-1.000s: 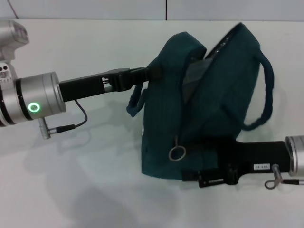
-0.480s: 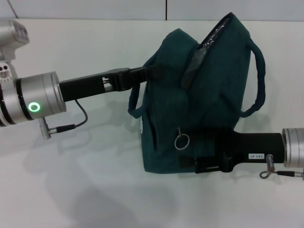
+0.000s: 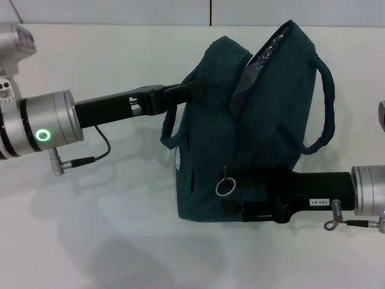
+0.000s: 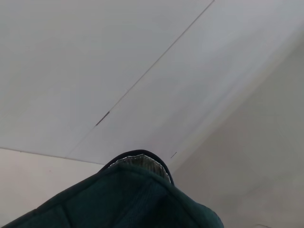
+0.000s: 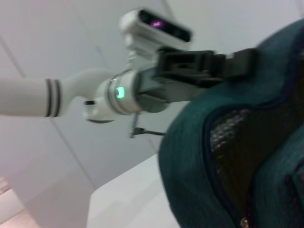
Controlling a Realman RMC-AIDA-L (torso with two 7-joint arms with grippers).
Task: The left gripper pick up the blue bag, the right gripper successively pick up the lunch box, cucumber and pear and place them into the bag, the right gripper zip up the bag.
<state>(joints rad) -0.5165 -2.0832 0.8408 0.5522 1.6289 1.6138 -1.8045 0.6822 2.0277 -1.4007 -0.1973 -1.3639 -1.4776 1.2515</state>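
While I watch the head view, I see the blue bag point(image 3: 252, 138) standing on the white table point(image 3: 108, 241), its mouth gaping at the top and showing a silvery lining. My left gripper point(image 3: 194, 91) reaches in from the left and is clamped on the bag's upper left edge, beside a loose handle loop. My right gripper point(image 3: 240, 201) comes in low from the right and presses against the bag's lower front, near a metal ring point(image 3: 224, 188) dangling there; its jaws are apart. On the left wrist view, I get only the bag's rounded top edge point(image 4: 137, 190) with a sliver of lining, set against a pale wall. On the right wrist view, the bag's open mouth point(image 5: 242, 147) fills the near side, and beyond it the left gripper point(image 5: 242, 64) grips the bag's rim.
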